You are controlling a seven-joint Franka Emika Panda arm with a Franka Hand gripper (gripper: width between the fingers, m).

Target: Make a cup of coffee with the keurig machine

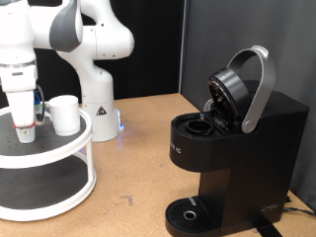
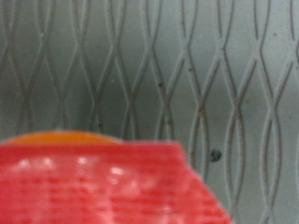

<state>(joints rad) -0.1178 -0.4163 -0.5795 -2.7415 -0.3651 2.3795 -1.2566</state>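
Keurig machine (image 1: 232, 148); cup (image 1: 64, 115) just beside tool (image 1: 24, 129).

Robotics lab bench, not a kitchen. White arm (image 1: 84, 35) bolted straight to a bare wood tabletop (image 1: 138, 158), black curtain backdrop (image 1: 212, 39) behind. Gripper (image 1: 24, 126) sits over a white two-tier round stand (image 1: 59, 148); keurig (image 1: 232, 148) staged well off to its side.

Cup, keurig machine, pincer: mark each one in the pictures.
cup (image 1: 65, 115), exterior view, on its white side wall.
keurig machine (image 1: 259, 148), exterior view, on its black body.
pincer (image 1: 24, 122), exterior view, between its fingertips at the red pod.
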